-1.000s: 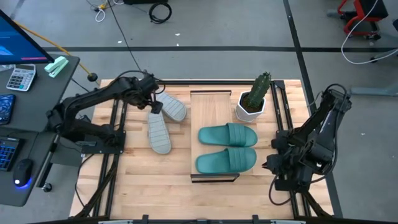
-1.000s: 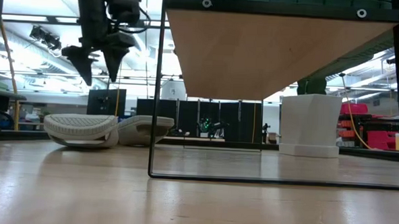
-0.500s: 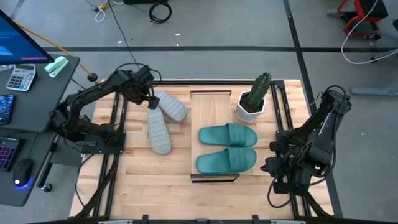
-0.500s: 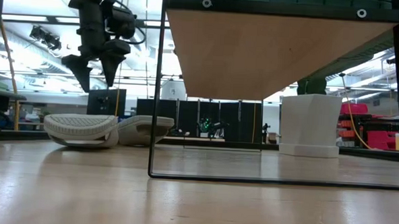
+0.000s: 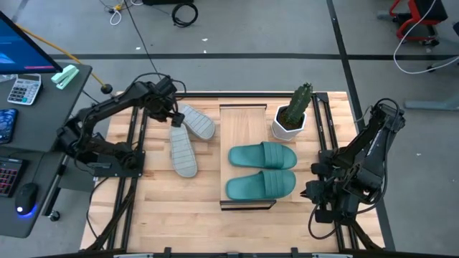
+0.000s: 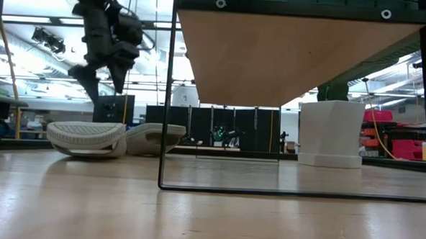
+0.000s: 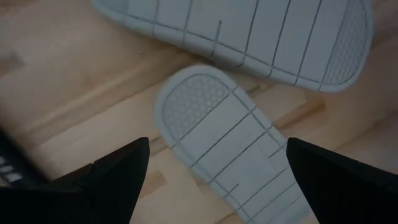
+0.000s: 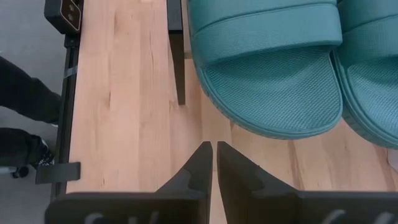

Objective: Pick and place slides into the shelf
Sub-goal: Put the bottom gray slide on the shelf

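Observation:
Two light grey slides lie sole up on the table at the left, one [image 5: 183,152] nearer and one [image 5: 199,122] farther, their ends close together. My left gripper [image 5: 174,119] hangs open just above them, pointing down; in the left wrist view its fingers stand either side of the nearer slide's end [image 7: 205,118] without touching it. Two teal slides [image 5: 262,156] [image 5: 261,184] lie side by side, straps up, on the shelf [image 5: 244,118], overhanging its right edge. My right gripper [image 8: 213,155] is shut, held in the air to the right of the shelf.
A white pot with a cactus [image 5: 290,120] stands at the shelf's far right corner. The shelf is raised on thin dark legs [image 6: 167,96], with room under it. Dark arm frames run along both table sides [image 5: 133,154].
My left gripper has swung a little toward the table's left edge, sunk slightly toward the grey slides and turned a bit, staying open. The slides have not moved.

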Controlling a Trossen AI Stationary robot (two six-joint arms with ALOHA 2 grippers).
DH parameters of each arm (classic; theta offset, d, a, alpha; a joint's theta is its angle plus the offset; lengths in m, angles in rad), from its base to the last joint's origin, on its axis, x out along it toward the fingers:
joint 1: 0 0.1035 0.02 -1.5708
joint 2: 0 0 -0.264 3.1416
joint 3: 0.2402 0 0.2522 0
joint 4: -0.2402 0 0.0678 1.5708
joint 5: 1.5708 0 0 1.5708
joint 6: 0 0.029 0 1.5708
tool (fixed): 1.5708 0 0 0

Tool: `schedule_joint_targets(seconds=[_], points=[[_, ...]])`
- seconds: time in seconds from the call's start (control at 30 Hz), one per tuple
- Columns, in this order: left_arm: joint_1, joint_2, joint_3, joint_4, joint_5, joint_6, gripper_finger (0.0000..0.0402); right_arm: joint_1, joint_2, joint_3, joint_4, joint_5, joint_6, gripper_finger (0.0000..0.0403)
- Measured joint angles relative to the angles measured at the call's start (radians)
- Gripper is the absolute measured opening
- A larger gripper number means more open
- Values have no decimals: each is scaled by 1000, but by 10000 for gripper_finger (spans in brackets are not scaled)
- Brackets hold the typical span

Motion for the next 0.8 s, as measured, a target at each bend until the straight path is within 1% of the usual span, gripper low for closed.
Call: schedule_joint_targets(seconds=[0.13,0.23,0.3,0.4,0.63,0.8], points=[[-2,1,-114,93,97,-3,385,0,0,0,0,0,0,30],[-3,1,-182,122,91,-4,385,0,0,0,1,0,1,30],[2,1,-204,132,75,-5,385,0,0,0,1,0,1,30],[6,1,-215,128,40,-5,385,0,0,0,3,0,1,30],[6,0,-215,210,46,-5,385,0,0,0,3,0,1,30],[10,0,-215,232,47,-5,385,0,0,0,10,0,1,30]])
